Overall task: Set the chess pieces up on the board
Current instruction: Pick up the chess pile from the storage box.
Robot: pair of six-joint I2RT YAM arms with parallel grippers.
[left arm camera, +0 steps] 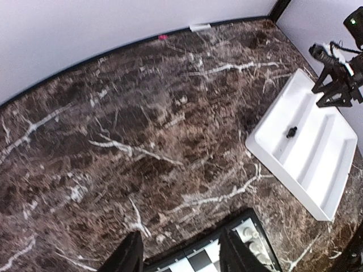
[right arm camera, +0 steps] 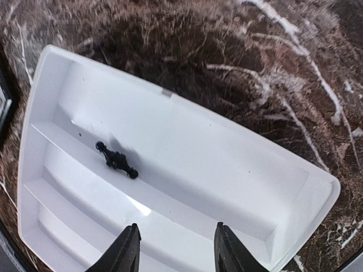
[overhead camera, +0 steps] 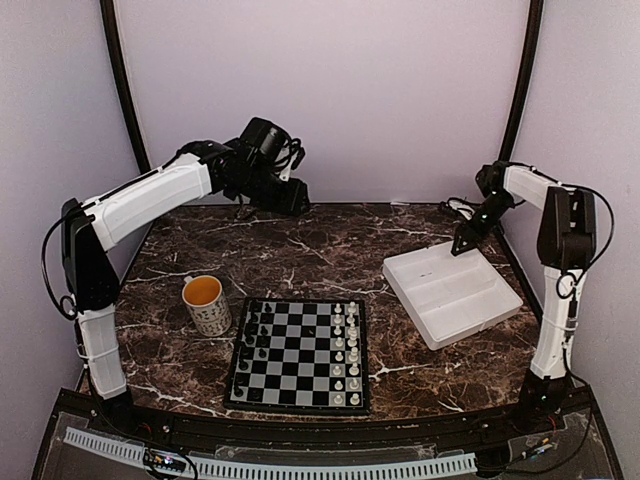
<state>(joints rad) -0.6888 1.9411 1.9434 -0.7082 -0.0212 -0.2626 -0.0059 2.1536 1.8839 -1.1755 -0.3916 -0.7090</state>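
The board (overhead camera: 300, 352) lies near the front of the table. Black chess pieces (overhead camera: 254, 342) stand along its left side and white ones (overhead camera: 346, 352) along its right. A small black piece (right arm camera: 116, 160) lies on its side in a channel of the white tray (right arm camera: 238, 170). It also shows in the left wrist view as a black piece (left arm camera: 291, 132). My right gripper (right arm camera: 176, 245) hangs open over the tray, nothing between its fingers, the piece ahead and to the left. My left gripper (left arm camera: 178, 250) is open and empty, high over the marble behind the board's far edge (left arm camera: 201, 260).
A patterned mug (overhead camera: 207, 303) with an orange inside stands left of the board. The tray (overhead camera: 452, 292) sits at the right, near the right arm's base column (overhead camera: 552, 340). Walls and dark frame posts close the back and sides.
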